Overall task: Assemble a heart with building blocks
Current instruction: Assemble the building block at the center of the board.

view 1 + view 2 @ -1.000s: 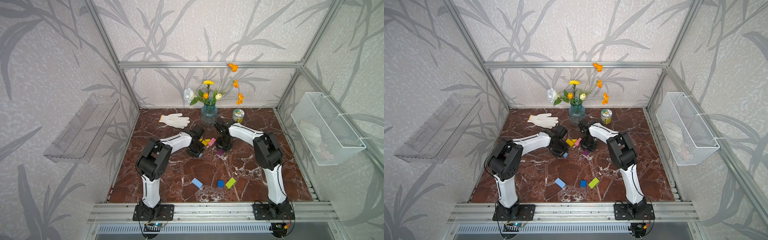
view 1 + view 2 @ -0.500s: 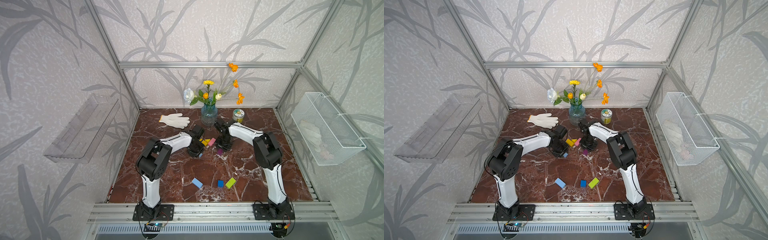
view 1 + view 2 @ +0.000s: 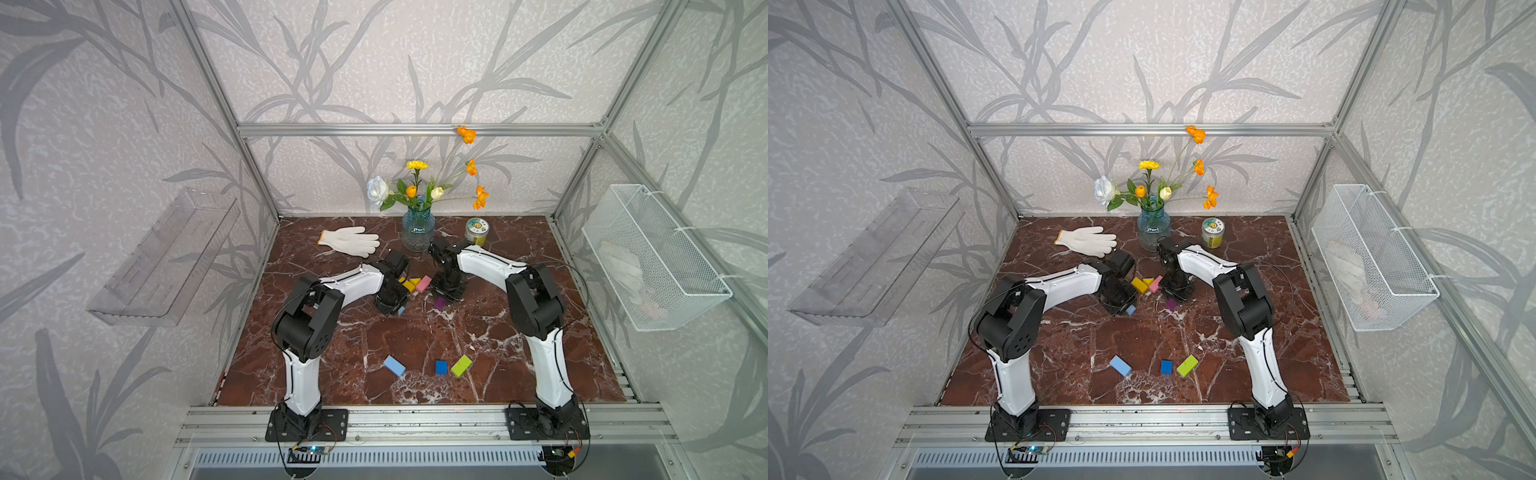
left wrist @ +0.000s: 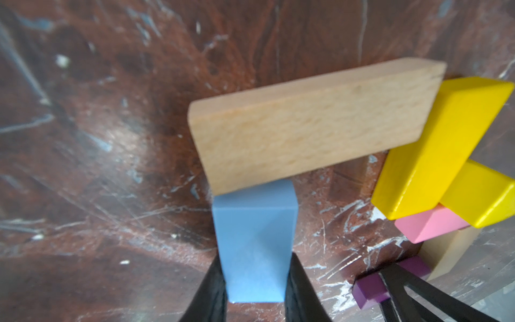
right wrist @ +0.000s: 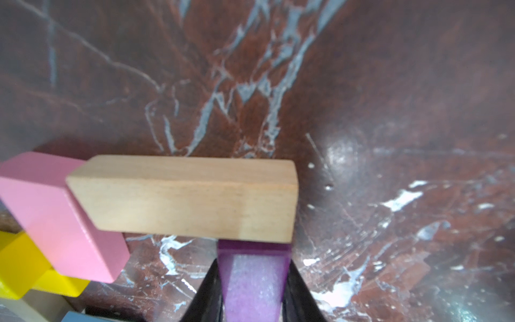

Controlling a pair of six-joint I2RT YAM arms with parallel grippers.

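nothing moved, left gripper [image 4: 255, 281] clamped on light blue block [image 4: 253, 231], right gripper [image 5: 253, 290] clamped on purple block [image 5: 250, 260]

Tan blocks [image 4: 315, 125] [image 4: 447, 252]: two
Light blue blocks [image 3: 394, 365] [image 4: 255, 242]: two
Yellow blocks [image 4: 434, 145] [image 4: 479, 195]: two, one a small wedge
Pink block [image 3: 424, 283]: one
Purple block [image 3: 439, 303]: one
Lime block [image 3: 461, 365]: one
Dark blue block [image 3: 441, 367]: one
Blocks in all: ten
Robot arms [image 3: 357, 282] [image 3: 486, 264]: two
Tools [image 4: 255, 278] [image 5: 253, 281]: two
Blocks gripped by tools: two
Marble worktop [image 3: 374, 332]: one
White glove [image 3: 351, 241]: one
Glass vase of flowers [image 3: 417, 232]: one
Lidded tin [image 3: 476, 230]: one
Wire basket [image 3: 673, 291]: one
Clear wall shelf [image 3: 166, 266]: one
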